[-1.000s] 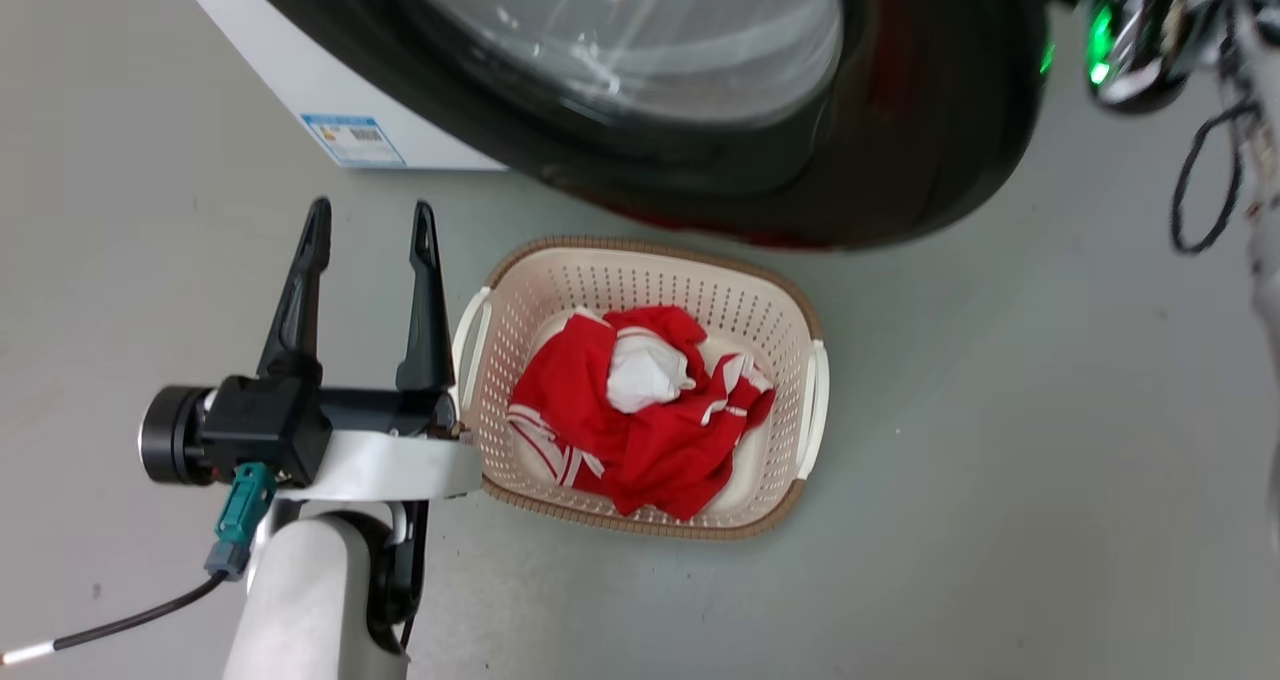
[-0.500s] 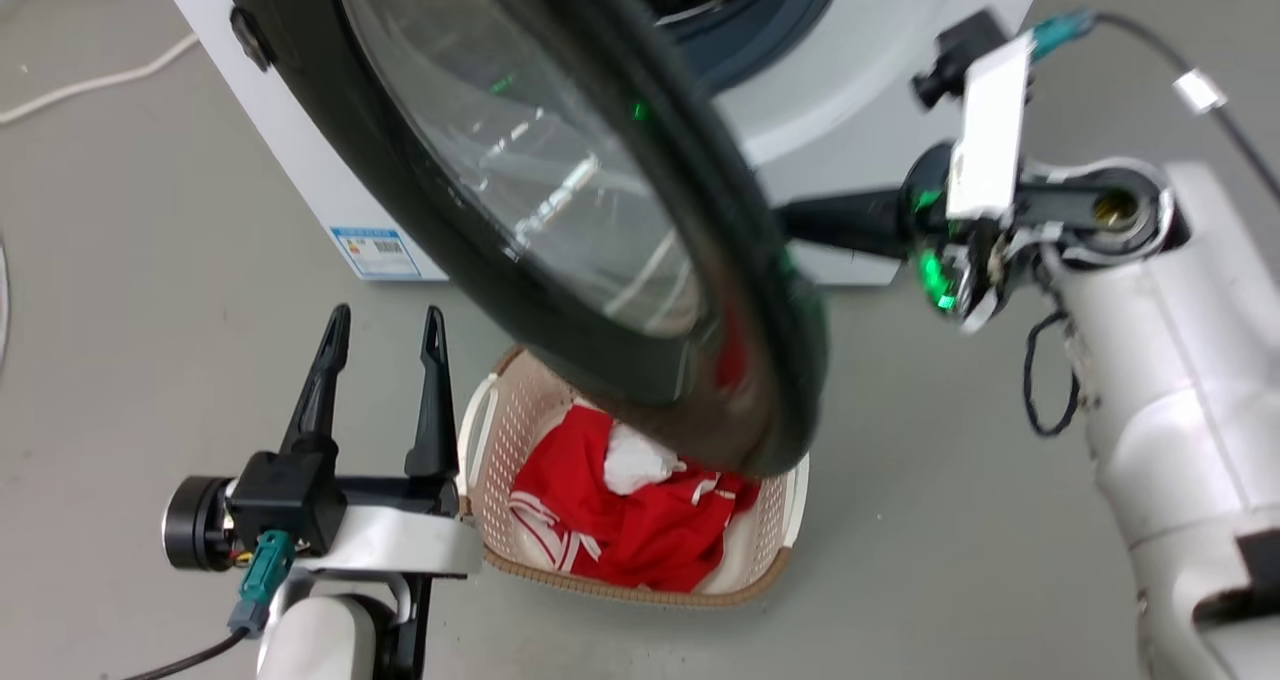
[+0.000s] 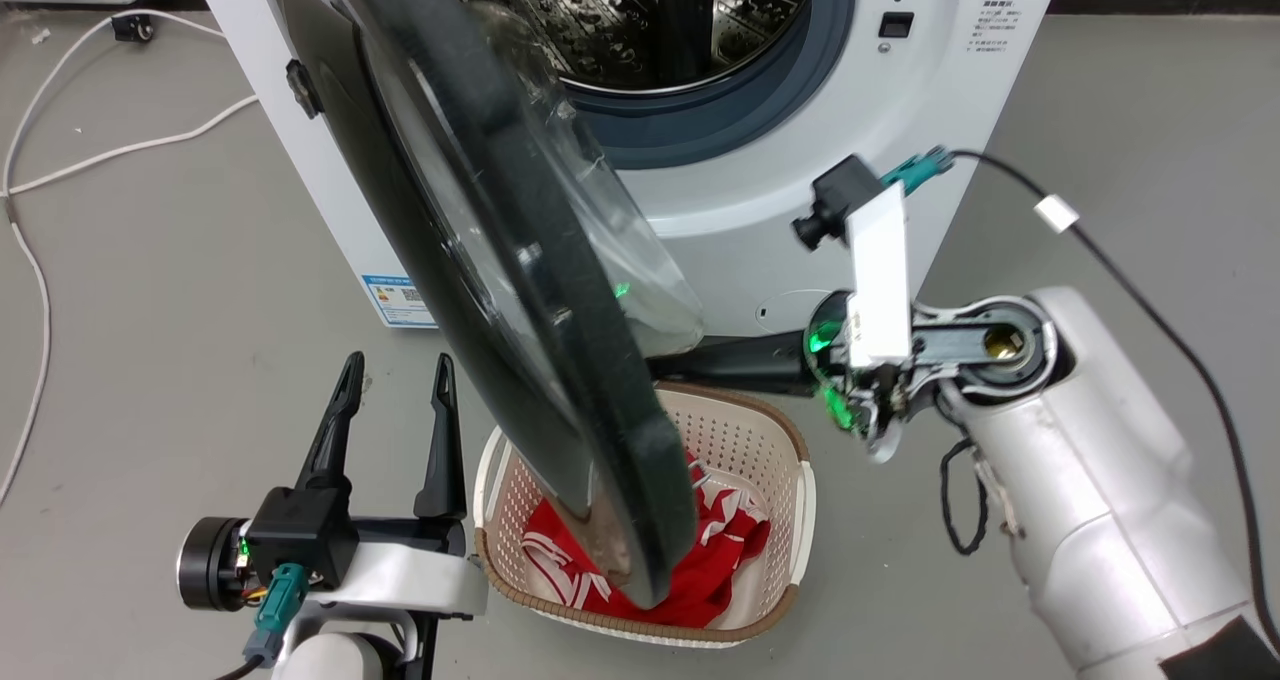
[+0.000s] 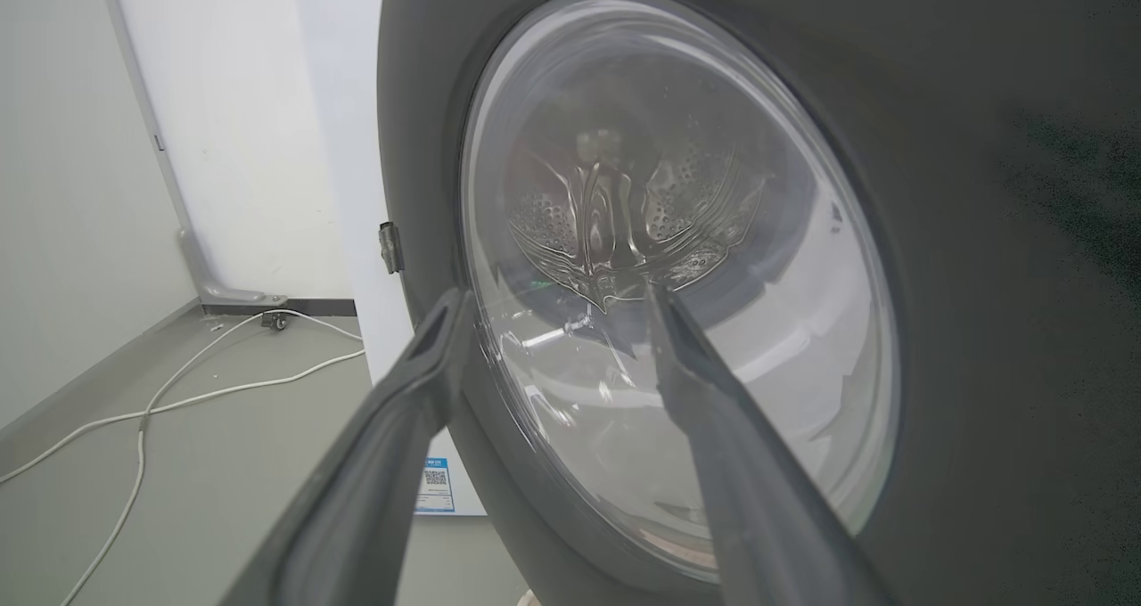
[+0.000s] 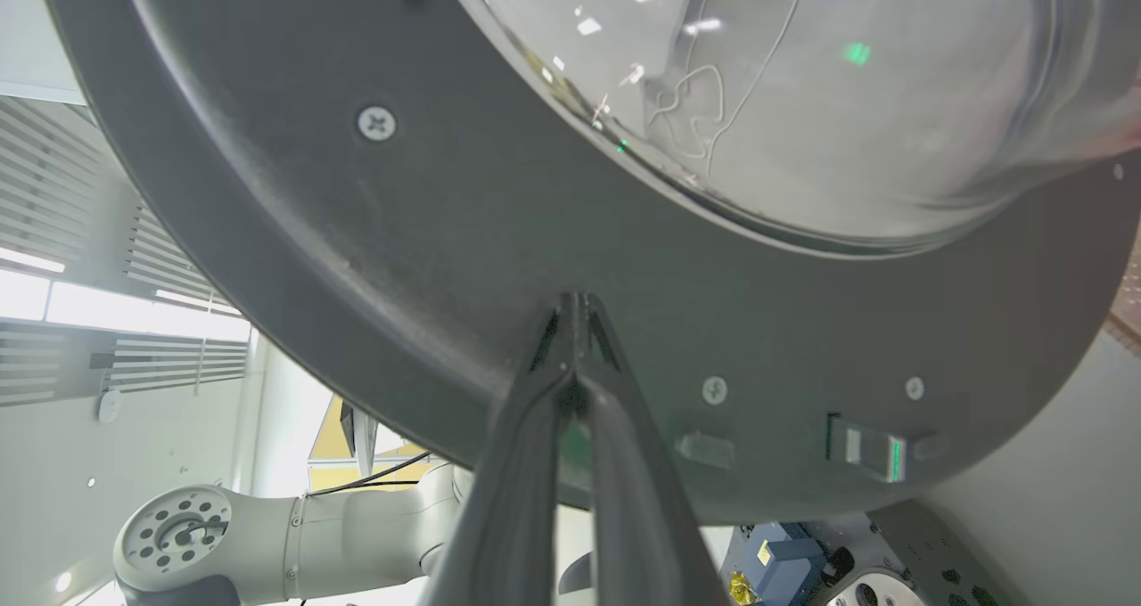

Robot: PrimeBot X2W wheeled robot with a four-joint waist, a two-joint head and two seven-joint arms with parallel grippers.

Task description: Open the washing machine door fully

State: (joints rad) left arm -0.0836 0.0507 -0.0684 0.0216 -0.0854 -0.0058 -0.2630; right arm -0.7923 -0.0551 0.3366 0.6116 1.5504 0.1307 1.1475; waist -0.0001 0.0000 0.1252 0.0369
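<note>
Right tool [image 5: 575, 305] closed, against washing machine door [image 3: 560, 360] | left tool [image 3: 397, 365] wide | door half-open, black

You see bright, even overhead light, soft shadows on the grey floor [image 3: 150, 360], white glints and a green spot on the glass of the washing machine door [image 5: 357, 258], wide-angle bending at wrist-view edges, and the right hand blurred close up.

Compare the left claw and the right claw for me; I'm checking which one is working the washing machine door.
The left claw is open, fingers spread; the right claw is shut, fingers together. The left claw faces the glossy outer side of the washing machine door, seemingly clear of it; the right claw's tips meet its matte inner rim. Both have two long dark fingers.
</note>
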